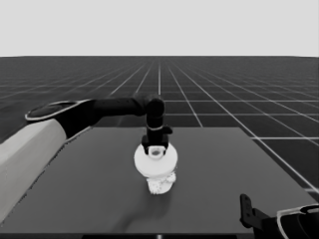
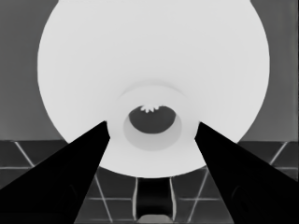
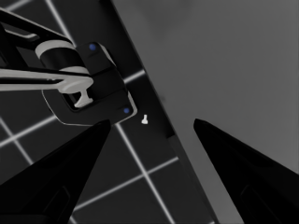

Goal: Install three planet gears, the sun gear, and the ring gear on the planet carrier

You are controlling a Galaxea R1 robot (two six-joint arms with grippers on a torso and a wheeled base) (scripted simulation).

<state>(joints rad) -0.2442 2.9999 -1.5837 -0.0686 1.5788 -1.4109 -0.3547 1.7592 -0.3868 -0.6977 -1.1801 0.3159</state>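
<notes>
Gripping the large white flat round ring gear (image 1: 155, 160) by its hub, the left gripper (image 1: 156, 149) is hovering it over the toothed stack (image 1: 162, 184); misaligned teeth risk jamming.

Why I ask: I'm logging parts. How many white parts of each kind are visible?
Round parts: 2, the larger round part in the left gripper, over the smaller round part
Gears: 1 countable, gear seen through the hole
Thin white piece: 1
Total: 4
</notes>
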